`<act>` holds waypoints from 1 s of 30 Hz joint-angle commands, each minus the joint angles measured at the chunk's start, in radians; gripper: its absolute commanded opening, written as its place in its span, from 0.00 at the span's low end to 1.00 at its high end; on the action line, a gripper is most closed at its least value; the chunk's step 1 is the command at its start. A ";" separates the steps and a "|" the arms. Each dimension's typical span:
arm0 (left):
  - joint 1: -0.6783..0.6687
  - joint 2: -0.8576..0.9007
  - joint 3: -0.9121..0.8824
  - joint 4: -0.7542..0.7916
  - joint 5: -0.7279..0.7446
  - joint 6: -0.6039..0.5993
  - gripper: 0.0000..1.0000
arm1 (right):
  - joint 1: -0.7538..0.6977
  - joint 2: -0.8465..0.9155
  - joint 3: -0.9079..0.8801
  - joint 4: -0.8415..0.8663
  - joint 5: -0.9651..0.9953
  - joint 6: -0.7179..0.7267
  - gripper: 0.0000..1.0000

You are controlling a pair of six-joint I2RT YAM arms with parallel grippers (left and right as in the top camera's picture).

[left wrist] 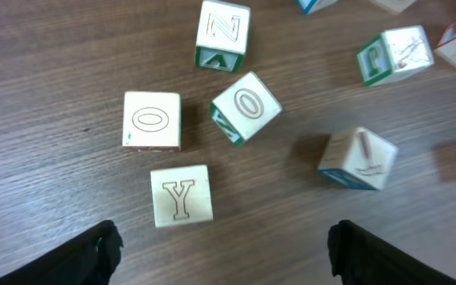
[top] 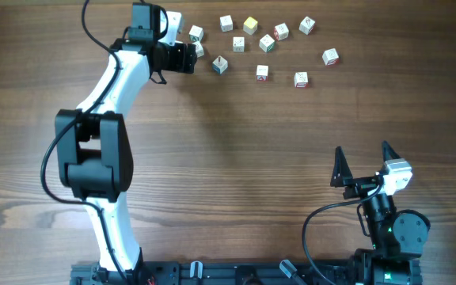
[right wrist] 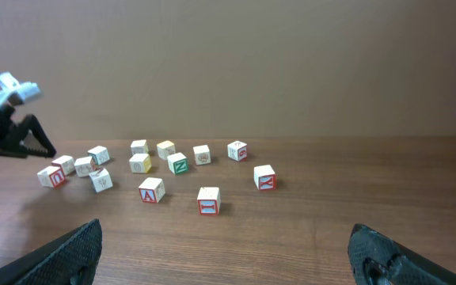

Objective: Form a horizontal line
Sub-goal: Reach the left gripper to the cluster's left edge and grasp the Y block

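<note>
Several small whitish letter cubes lie scattered across the far part of the table, from one at the left [top: 195, 33] to one at the right [top: 330, 56]. A horizontal line is out of view; no cubes touch in a row. My left gripper [top: 190, 57] hovers at the left end of the scatter, open. In the left wrist view its jaws [left wrist: 224, 241] stand wide with bare wood between them. A Y cube [left wrist: 182, 195] lies just ahead, with an O cube [left wrist: 152, 120] and a tilted O cube [left wrist: 246, 107] beyond. My right gripper [top: 362, 154] is open near the front right, far from the cubes.
The right wrist view shows the whole scatter from afar, with a red-marked cube [right wrist: 209, 200] nearest and the left arm [right wrist: 6, 127] at the far left. A green-sided N cube [left wrist: 223, 33] and a blue-sided cube [left wrist: 359, 158] lie close to the left gripper.
</note>
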 commanded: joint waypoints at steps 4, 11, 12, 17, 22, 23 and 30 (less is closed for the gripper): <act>0.007 0.113 0.012 0.040 -0.042 0.010 0.85 | -0.004 -0.008 -0.001 0.005 0.011 0.011 1.00; 0.007 0.169 0.012 0.063 -0.095 0.010 0.74 | -0.004 -0.008 -0.001 0.005 0.011 0.012 1.00; 0.007 0.170 0.012 0.066 -0.101 0.010 0.71 | -0.004 -0.008 -0.001 0.005 0.011 0.011 1.00; 0.007 0.171 0.012 0.085 -0.125 0.010 0.55 | -0.004 -0.008 -0.001 0.005 0.011 0.012 1.00; 0.007 0.169 0.013 0.097 -0.124 0.010 0.37 | -0.004 -0.008 -0.001 0.005 0.011 0.011 1.00; 0.007 0.166 0.013 0.096 -0.124 0.010 0.33 | -0.004 -0.008 -0.001 0.005 0.011 0.012 1.00; 0.007 0.112 0.012 0.048 -0.124 0.009 0.16 | -0.004 -0.008 -0.001 0.005 0.011 0.012 1.00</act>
